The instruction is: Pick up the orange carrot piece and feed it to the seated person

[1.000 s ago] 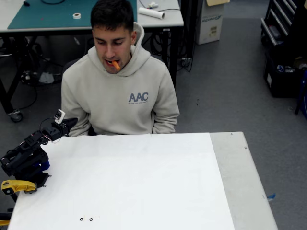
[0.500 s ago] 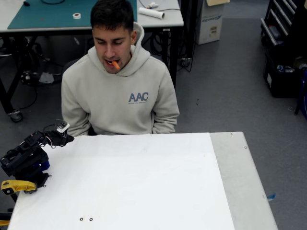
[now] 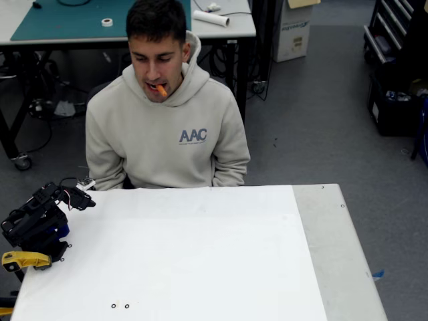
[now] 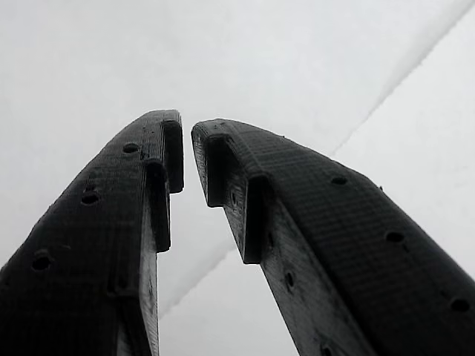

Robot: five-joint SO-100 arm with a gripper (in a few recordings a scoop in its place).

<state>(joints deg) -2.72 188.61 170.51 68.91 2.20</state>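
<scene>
Two black fingers are what you get up close in the wrist view, and your gripper has them nearly together: just a thin gap at the tips, widening a bit further back. Nothing sits between them, and all you see past them is pale, blurry surface with a faint diagonal line across it, so the jaws are empty and almost closed.

In the fixed view your arm is folded up at the left edge of the table, with the gripper low over the back-left corner of the white sheet, just in front of the person's sleeve. It's too small there for you to read the jaw gap.

The carrot is well away from the gripper: it's in the person's mouth, one orange end poking out and angled down to the picture's right. The person sits right behind the table's far edge, facing the camera, in a beige hoodie.

A yellow clamp grips the table edge just beside the arm's base. On the desk behind the person you can spot a green mat with a roll of tape on it.
</scene>
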